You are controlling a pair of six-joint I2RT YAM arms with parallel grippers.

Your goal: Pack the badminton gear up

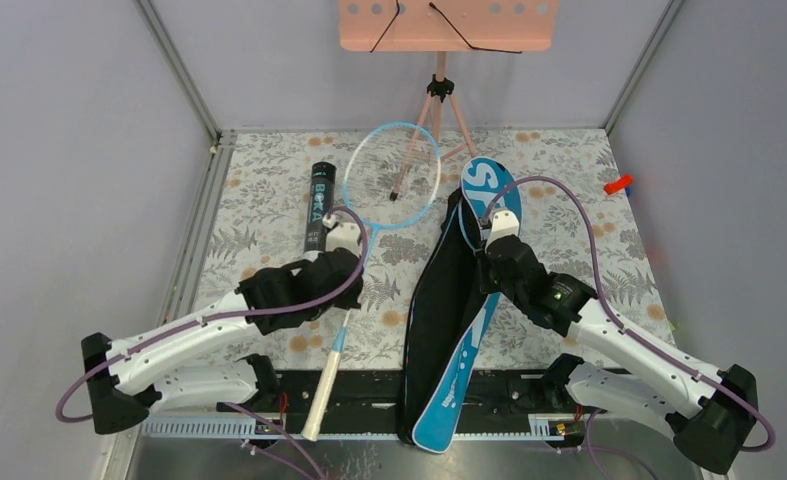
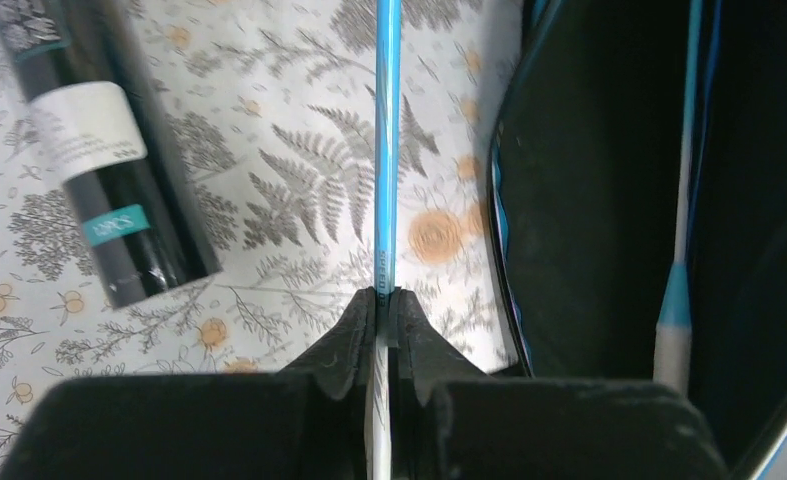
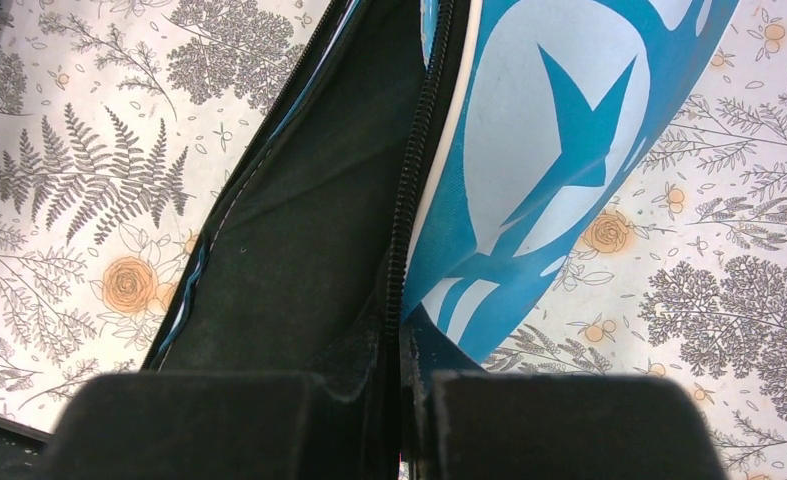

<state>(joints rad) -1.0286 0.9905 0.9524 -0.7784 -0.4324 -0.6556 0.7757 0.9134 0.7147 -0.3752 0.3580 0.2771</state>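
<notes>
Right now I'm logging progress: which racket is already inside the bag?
The racket lying inside the open blue bag; the other racket is outside, clamped by the left gripper.

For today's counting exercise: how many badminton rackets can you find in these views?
2. The first racket is held above the table, shaft clamped by the left gripper. The second racket sits inside the open blue bag, only partly showing. Others may hide inside.

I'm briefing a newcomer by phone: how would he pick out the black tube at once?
On the floral tablecloth, look at the far left part, left of the head of the blue-rimmed racket. The black tube lies there on its side: the only dark cylinder, with teal lettering and a white label.
</notes>
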